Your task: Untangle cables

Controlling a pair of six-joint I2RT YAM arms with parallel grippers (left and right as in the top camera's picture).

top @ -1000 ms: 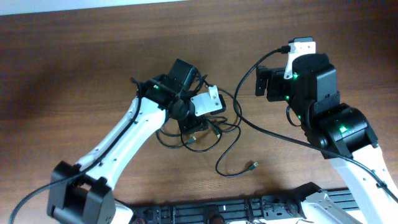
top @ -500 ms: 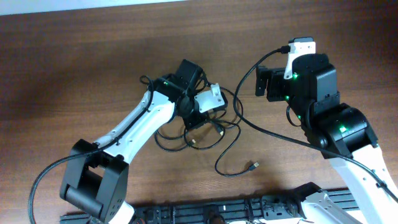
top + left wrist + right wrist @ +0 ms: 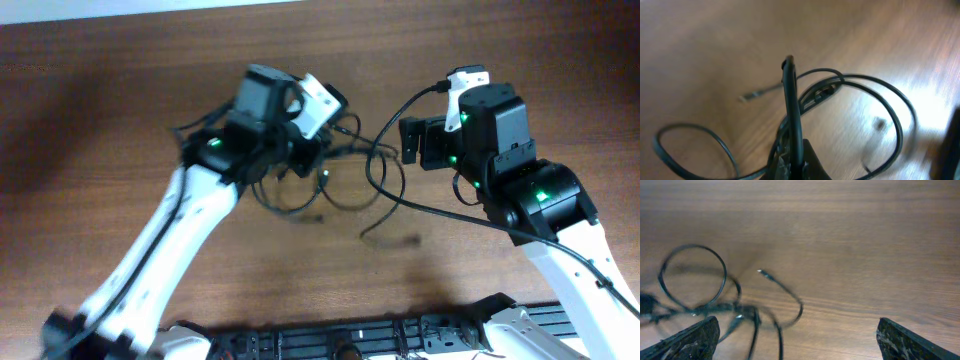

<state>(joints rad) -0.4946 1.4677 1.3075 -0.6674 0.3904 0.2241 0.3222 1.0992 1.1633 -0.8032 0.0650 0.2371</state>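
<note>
The cables (image 3: 345, 190) are a tangle of thin black loops hanging under my raised left gripper (image 3: 303, 152) at the table's middle. In the left wrist view my left gripper (image 3: 796, 159) is shut on one strand of the cables (image 3: 791, 100), which stands up from between the jaws. A wide loop (image 3: 897, 117) and a small plug end (image 3: 746, 97) hang beyond it. My right gripper (image 3: 412, 145) hovers just right of the tangle. In the right wrist view the right gripper (image 3: 800, 340) is wide open with nothing between its fingers, and the cables (image 3: 722, 307) are blurred at the lower left.
The wooden table (image 3: 120, 110) fills all the views. A thicker black cable (image 3: 440, 215) wired to the right arm runs from the right wrist across the table. A black rail (image 3: 350, 335) lies along the front edge.
My left gripper has shut on a strand and risen toward the back left, lifting the tangle and dragging its trailing plug end. The right arm has shifted slightly left.
</note>
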